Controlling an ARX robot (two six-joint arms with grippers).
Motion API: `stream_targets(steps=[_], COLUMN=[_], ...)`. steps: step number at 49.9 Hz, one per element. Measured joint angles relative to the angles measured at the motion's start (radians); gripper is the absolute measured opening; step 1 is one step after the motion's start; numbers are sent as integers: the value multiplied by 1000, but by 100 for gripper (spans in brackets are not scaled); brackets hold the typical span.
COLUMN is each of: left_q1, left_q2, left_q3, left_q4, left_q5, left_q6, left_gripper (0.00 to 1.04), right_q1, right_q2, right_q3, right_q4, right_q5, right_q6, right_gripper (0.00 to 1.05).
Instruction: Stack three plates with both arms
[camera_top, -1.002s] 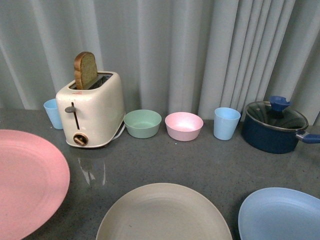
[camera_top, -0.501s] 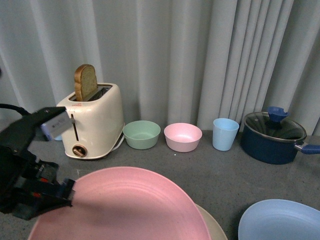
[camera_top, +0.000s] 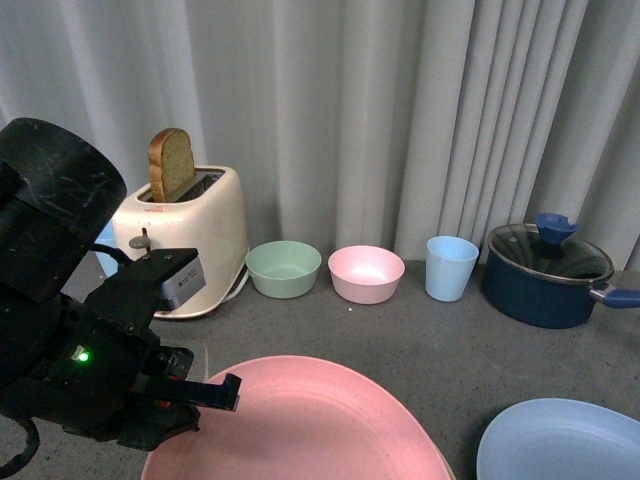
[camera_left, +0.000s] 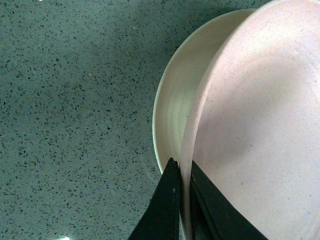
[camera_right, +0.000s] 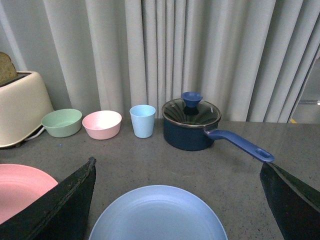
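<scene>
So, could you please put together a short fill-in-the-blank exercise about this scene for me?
1. The left gripper is shut on the pink plate's ___.
2. The beige plate lies ___ the pink plate.
3. The bowl nearest the toaster is ___.
4. The lidded pot is dark ___.
Missing words: rim; under; green; blue.

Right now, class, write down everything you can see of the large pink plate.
The pink plate is wide, round and matte, plastic by its look, with faint concentric rings and a shallow raised rim. The left gripper holds it by the rim, its black fingers pinching it from both faces. It sits over the beige plate, offset so that plate's edge shows beside it; whether the two touch cannot be told.
</scene>
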Motion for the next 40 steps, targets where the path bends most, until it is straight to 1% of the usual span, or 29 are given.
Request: stream_targets(steps=[20,22,24,25,30,31,32,37,38,40], left_q1=[-45,-46,-46,-46,-37,-31,-29,2,7,23], left_q2=[47,48,48,48,47,43,42,-6,-14,-58], left_q3=[45,45,45,45,45,44,43,12,6,-24], left_q4=[4,5,5,5,13,23,27,111,125,194], left_q5=[-23,-22,-24,-26,-31,-32,-31,-17,-16,-19], left_q6=[-29,-32,-34,-34,-33,-34,-35,-63,-68,-89], left_gripper=[3,7,14,16,34,39,41,57,59,66], right_q1=[0,0,0,0,0,0,0,0,0,0], right_q2=[0,0,0,0,0,0,0,0,0,0], right_q3=[0,0,0,0,0,0,0,0,0,0], right_q4=[0,0,0,0,0,0,0,0,0,0], right_q5=[0,0,0,0,0,0,0,0,0,0], right_q6=[0,0,0,0,0,0,0,0,0,0], right_gripper=[97,97,97,97,97,97,97,97,97,97])
